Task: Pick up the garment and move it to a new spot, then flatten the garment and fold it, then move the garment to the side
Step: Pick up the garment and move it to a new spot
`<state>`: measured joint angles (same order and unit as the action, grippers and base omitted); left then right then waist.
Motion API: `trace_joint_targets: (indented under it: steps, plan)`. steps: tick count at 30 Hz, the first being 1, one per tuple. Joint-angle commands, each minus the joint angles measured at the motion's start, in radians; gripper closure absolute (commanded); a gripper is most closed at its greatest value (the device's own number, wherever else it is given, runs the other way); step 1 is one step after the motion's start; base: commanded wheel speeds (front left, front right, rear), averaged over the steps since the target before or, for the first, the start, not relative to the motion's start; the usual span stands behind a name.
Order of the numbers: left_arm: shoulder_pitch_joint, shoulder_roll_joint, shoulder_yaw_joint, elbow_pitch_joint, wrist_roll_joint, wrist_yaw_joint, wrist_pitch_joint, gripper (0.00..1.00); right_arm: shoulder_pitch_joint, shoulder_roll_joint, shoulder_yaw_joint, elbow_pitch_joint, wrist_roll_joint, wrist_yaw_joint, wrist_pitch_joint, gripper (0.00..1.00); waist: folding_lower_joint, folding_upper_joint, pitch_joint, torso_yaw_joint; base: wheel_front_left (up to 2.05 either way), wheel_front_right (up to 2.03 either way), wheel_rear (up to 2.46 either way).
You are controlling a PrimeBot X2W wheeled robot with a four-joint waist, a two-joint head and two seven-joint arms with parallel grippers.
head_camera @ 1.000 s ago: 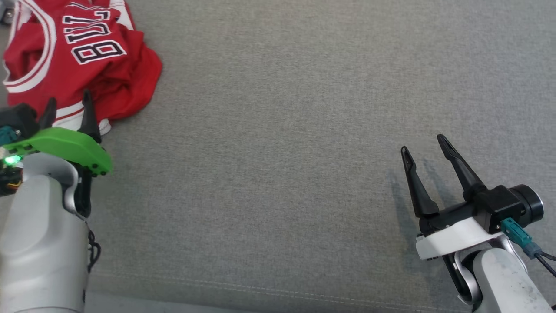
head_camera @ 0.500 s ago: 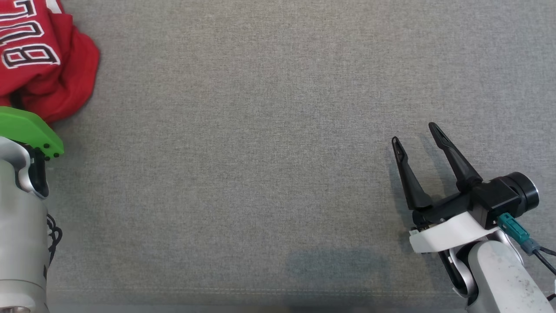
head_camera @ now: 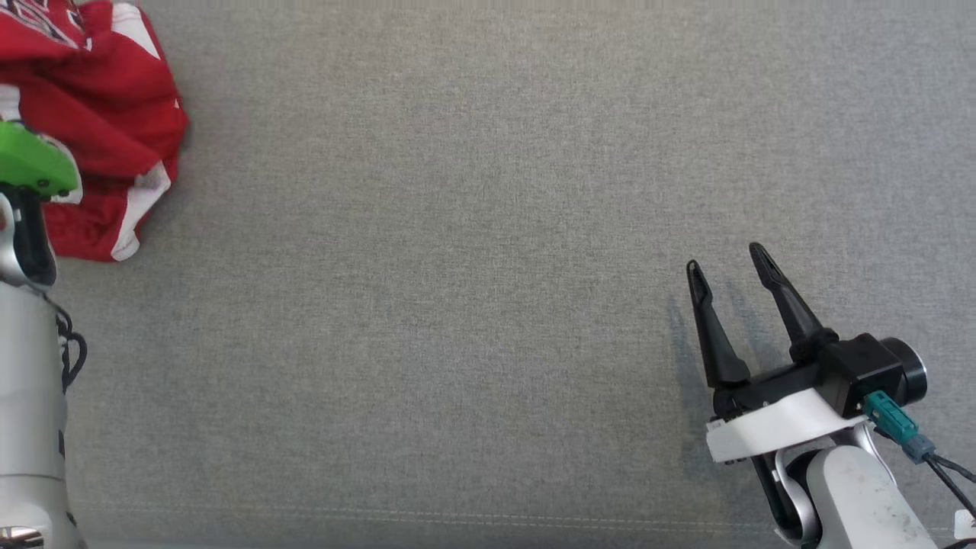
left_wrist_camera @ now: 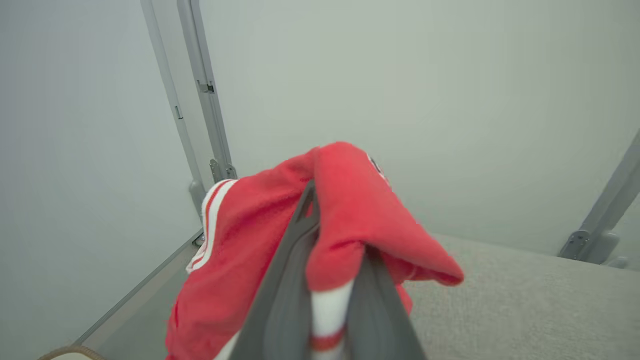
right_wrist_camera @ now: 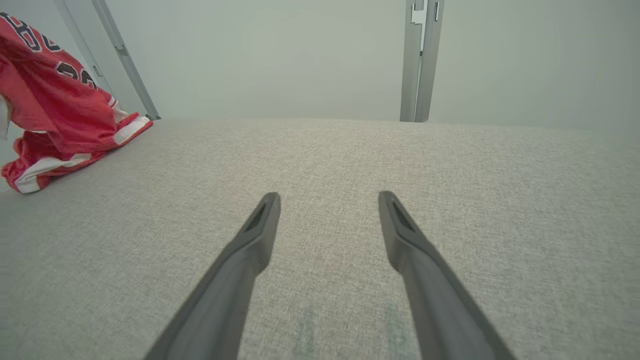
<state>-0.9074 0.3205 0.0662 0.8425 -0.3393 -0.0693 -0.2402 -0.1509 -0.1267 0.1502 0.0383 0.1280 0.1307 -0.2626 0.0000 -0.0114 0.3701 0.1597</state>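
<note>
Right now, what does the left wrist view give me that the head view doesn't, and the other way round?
Left wrist view: the left gripper shut on a fold of the red garment, white trim pinched between its fingers, with metal posts behind. Head view: the right gripper open above the grey surface, well apart from the garment, and the left arm's green cover at the left edge. Both: the red garment and the grey surface.
</note>
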Motion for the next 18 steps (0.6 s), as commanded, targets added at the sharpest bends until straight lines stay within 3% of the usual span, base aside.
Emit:
trace_joint_targets:
  steps: [1,5,10,15,18]
  plan:
    - [0.006,-0.007,-0.012,-0.067,-0.002,-0.010,0.009,1.00,0.021,0.010,-0.006,0.005,0.008,0.000,-0.004,0.00,0.0000,0.0114,-0.074,0.018,0.00,0.00,0.00]
    - [0.036,-0.025,-0.043,-0.288,-0.020,-0.025,0.108,1.00,0.044,0.035,-0.015,0.007,0.014,0.000,-0.004,0.00,0.0000,0.0114,-0.127,0.006,0.00,0.00,0.00]
    - [0.102,-0.070,-0.092,-0.653,-0.090,-0.034,0.312,1.00,0.062,0.055,-0.028,0.010,0.021,0.000,-0.004,0.00,0.0000,0.0114,-0.173,-0.031,0.00,0.00,0.00]
    - [0.196,-0.119,-0.160,-1.012,-0.153,-0.002,0.518,1.00,0.071,0.066,-0.041,0.011,0.022,0.000,-0.003,0.00,0.0000,0.0114,-0.196,-0.090,0.00,0.00,0.00]
    - [0.233,-0.145,-0.190,-1.122,-0.184,0.020,0.584,1.00,0.074,0.069,-0.043,0.009,0.024,0.000,-0.004,0.00,0.0000,0.0114,-0.200,-0.119,0.00,0.00,0.00]
